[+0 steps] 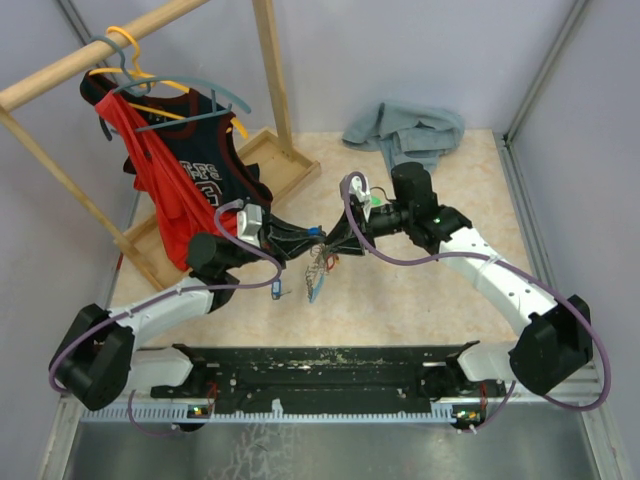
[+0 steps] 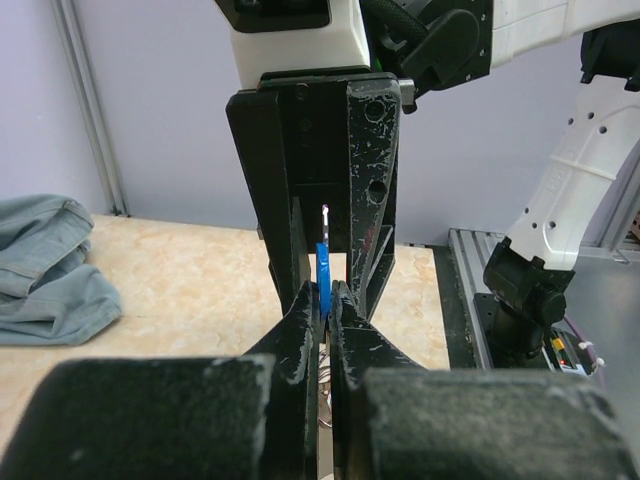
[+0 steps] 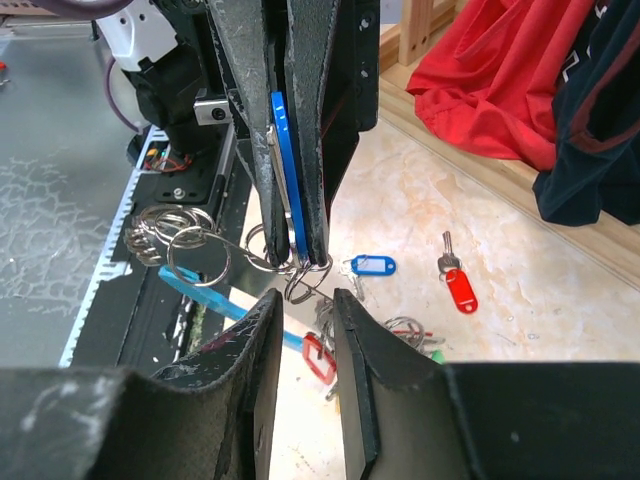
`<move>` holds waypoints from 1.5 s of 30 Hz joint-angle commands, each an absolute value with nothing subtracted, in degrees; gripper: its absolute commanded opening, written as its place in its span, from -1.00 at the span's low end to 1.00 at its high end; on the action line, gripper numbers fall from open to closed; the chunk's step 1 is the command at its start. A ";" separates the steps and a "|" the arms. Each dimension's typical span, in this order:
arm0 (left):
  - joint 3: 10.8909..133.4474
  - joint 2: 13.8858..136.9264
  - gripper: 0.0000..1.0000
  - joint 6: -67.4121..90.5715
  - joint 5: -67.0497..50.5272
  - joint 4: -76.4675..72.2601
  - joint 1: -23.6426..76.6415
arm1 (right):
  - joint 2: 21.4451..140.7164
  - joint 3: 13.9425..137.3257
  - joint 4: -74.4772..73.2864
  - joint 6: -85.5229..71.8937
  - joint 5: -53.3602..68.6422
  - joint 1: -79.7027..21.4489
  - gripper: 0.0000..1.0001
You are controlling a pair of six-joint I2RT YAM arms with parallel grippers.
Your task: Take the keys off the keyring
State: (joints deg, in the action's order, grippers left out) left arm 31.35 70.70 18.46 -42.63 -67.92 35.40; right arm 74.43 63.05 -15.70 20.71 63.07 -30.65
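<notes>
The left gripper [image 3: 300, 255] is clamped on a blue tag [image 3: 283, 170]. The keyring [image 3: 165, 228] hangs at its tips, above the table [image 3: 420, 200]. The right gripper [image 3: 305, 320] faces it, jaws apart (nothing gripped). A blue-tagged key [image 3: 368, 265] and a red-tagged key [image 3: 458, 285] lie loose on the table.

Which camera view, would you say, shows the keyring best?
The right wrist view: the keyring and its linked loops show clearly, close up. In the top view it is a tiny dangling tangle; the left wrist view hardly shows it.
</notes>
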 commanded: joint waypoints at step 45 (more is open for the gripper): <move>22.96 65.81 -1.00 17.03 -39.50 -81.74 35.54 | 73.34 64.30 -15.03 22.88 74.32 -30.50 -1.00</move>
